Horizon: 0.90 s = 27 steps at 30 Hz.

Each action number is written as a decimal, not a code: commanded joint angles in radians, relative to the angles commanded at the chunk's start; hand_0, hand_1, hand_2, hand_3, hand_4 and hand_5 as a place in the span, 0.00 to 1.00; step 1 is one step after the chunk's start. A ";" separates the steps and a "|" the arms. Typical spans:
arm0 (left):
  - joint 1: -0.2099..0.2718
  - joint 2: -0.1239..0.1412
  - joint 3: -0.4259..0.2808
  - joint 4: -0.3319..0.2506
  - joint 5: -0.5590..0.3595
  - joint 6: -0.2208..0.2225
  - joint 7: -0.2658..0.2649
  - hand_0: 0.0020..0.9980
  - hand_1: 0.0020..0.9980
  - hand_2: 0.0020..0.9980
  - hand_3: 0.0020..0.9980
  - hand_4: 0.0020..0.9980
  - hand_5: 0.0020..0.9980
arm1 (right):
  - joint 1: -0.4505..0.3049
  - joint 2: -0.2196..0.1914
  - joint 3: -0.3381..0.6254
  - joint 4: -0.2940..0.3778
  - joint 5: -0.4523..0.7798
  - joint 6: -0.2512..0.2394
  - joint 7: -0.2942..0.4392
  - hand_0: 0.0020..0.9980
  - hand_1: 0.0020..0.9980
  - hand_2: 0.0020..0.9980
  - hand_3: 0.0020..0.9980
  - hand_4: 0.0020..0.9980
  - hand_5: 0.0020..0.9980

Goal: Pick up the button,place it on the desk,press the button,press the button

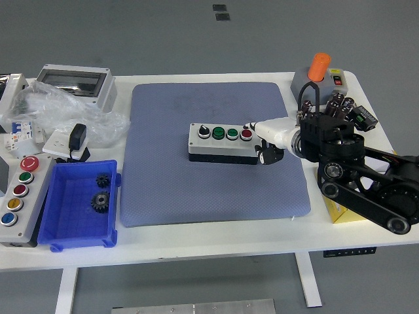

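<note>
The button box (223,142), a grey unit with a black selector knob, two green buttons and one red button in a row on top, lies near the middle of the blue mat (216,154) that covers the centre of the white surface (196,239). The right robot hand (267,139) reaches in from the right edge, its white fingers extended toward the box's right end, one fingertip at the red button (246,135); whether it presses or merely touches cannot be told. A dark thumb curls below beside the box's right end. The hand grips nothing.

At the far right corner stands a grey box with an orange cylinder (319,66) on top. Along the left edge sit a blue bin (78,204) holding two black gears, a grey panel with coloured buttons (18,196), crumpled clear plastic (62,108), and a grey enclosure (73,83) at the far left corner. A yellow box (334,209) lies under the right arm near the right edge.
</note>
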 joint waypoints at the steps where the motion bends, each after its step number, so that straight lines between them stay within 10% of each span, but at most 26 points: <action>1: 0.000 0.000 0.000 0.000 -0.001 0.000 0.000 0.62 0.67 0.57 0.61 0.66 0.34 | 0.000 0.000 -0.003 -0.002 0.003 0.001 0.000 0.38 0.52 0.34 1.00 0.13 0.10; 27: -0.002 -0.003 -0.001 0.000 -0.003 0.006 -0.012 0.62 0.67 0.57 0.61 0.67 0.34 | -0.022 -0.023 0.050 0.015 0.022 -0.060 0.000 0.38 0.52 0.33 1.00 0.11 0.03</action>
